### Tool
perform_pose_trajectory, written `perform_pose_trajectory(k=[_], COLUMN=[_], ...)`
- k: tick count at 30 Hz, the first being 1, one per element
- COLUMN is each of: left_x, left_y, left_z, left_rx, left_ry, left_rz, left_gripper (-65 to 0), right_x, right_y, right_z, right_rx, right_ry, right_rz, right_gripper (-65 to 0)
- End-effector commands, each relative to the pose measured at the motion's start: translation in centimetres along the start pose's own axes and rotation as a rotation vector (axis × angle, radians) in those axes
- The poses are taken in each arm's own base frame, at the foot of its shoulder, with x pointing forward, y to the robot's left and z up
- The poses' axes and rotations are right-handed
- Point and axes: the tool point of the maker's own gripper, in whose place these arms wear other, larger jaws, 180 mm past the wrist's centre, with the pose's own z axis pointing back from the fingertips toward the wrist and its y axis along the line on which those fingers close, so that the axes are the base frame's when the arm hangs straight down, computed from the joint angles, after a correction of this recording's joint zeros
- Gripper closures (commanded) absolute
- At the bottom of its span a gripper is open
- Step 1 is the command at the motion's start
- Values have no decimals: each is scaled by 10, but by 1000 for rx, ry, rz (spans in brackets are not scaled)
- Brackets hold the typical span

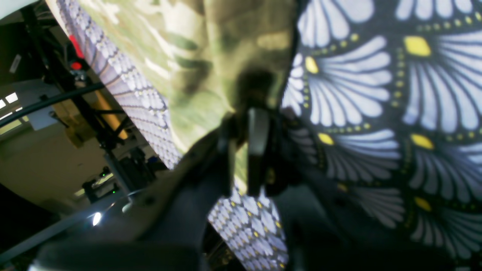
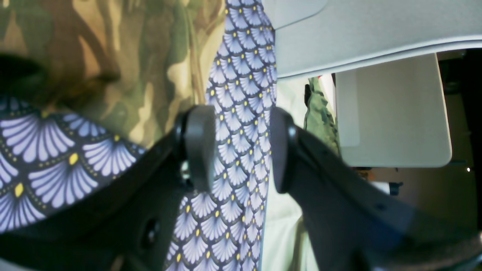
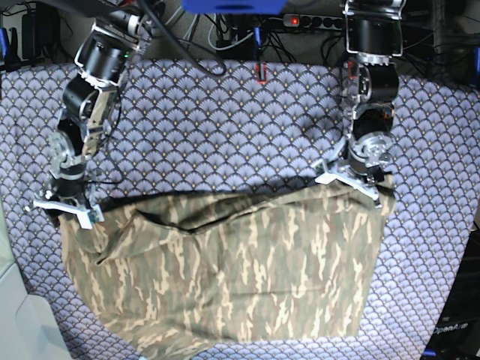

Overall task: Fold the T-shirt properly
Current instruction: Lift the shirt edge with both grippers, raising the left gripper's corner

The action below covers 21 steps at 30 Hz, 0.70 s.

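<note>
T-shirt [image 3: 240, 277], camo print, lies spread over the lower middle of the tablecloth [image 3: 225, 127], which covers the whole table. We note the shirt's far edge runs btwn the two arms, w/ a raised fold left of centre in base view; near edge is rounded and reaches almost to the frame's bottom.

Left gripper [image 1: 246, 150] sits at the shirt's far corner on base view's right. In the left wrist view we see its jaws pressed together w/ a strip of camo cloth pinched btwn them: closed on the T-shirt.

Right gripper [image 2: 237, 150] is at the opposite far corner, base view's left. Right wrist view shows jaws standing apart, only tablecloth visible in the gap; the shirt's edge lies just beside one finger [image 2: 197, 146], nothing held.
</note>
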Motion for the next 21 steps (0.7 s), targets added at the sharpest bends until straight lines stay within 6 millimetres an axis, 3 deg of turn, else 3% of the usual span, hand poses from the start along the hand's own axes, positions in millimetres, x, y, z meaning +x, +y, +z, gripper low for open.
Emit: perform_pose_trajectory(k=[1,4,10,13,19,21], left_x=[3,8,13,12,1,3], left_y=[-9,4,54,64,110,116], left_z=[0,6,30,32,35,30], left_rx=[-48,-19,99,120,220,224], left_ry=[-25,-66,-173,-192,-193,-195], left_rz=[29,88,272,319,517,565], left_gripper=[-42,-23,-22,-22,-22,-22], right_x=[11,11,10,10,4,3], right_y=[-20,-20,-18,-17,-7,-7], right_z=[-3,-2,-2,-2,2,2], right_rx=[-58,-57,-55,-53,-32,-32], right_ry=[-33,-33,-30,-29,-24,-22], right_rz=[-7,-7,-7,-8,5,5], right_gripper=[-243,-243,-243,-243,-243,-243])
